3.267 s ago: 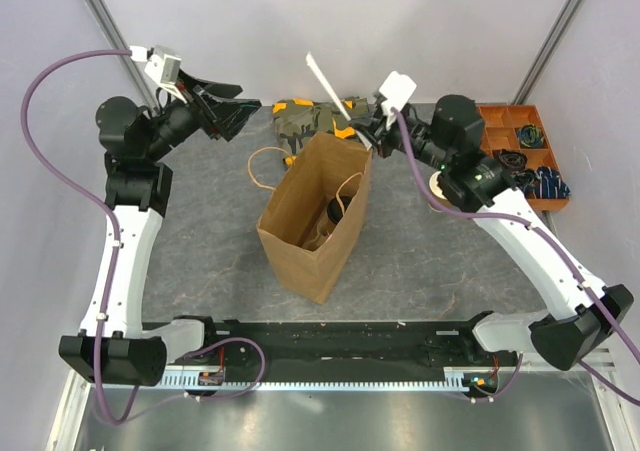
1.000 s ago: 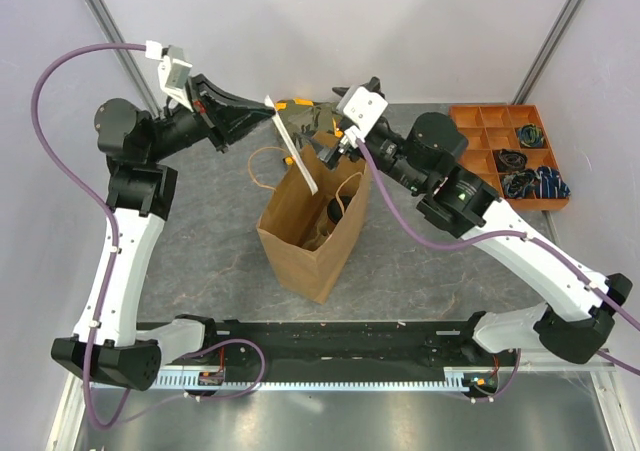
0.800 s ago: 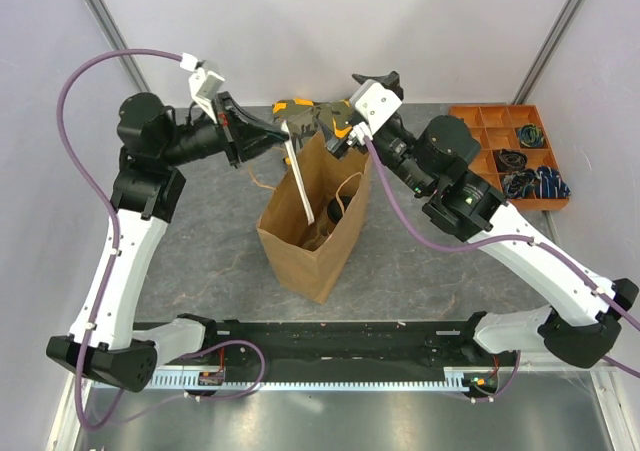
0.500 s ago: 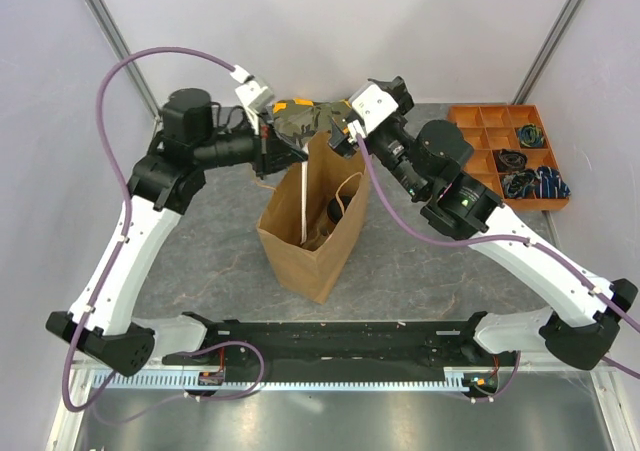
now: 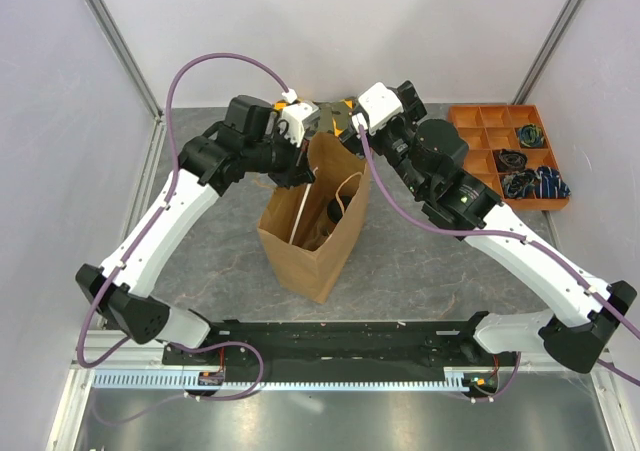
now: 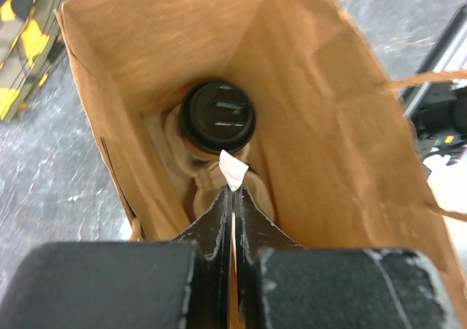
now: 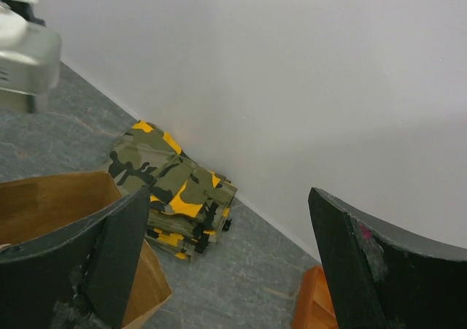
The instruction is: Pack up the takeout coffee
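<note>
The takeout coffee (image 6: 217, 117), a small cup with a round black lid, stands in a moulded-pulp carrier (image 6: 182, 150) at the bottom of the open brown paper bag (image 6: 328, 110). From above, the lid (image 5: 335, 211) shows through the mouth of the bag (image 5: 300, 261). My left gripper (image 6: 233, 195) points down into the bag, shut on a thin white slip (image 6: 233, 172) whose tip hangs just above the lid. In the top view that left gripper (image 5: 303, 176) is at the bag's far rim, and the slip (image 5: 300, 211) runs down inside. My right gripper (image 7: 228, 194) is open and holds nothing; it (image 5: 352, 126) hovers behind the bag's far corner.
A folded camouflage cloth (image 7: 175, 187) lies against the back wall just behind the bag, also visible from above (image 5: 325, 116). An orange compartment tray (image 5: 510, 141) with small items sits at the back right. The bag's twine handles (image 5: 262, 161) stick out to the sides.
My left arm has swung right from the back-left corner to over the bag, lowering the white slip into it. The right gripper has drawn back slightly from the bag's rim, now open.
</note>
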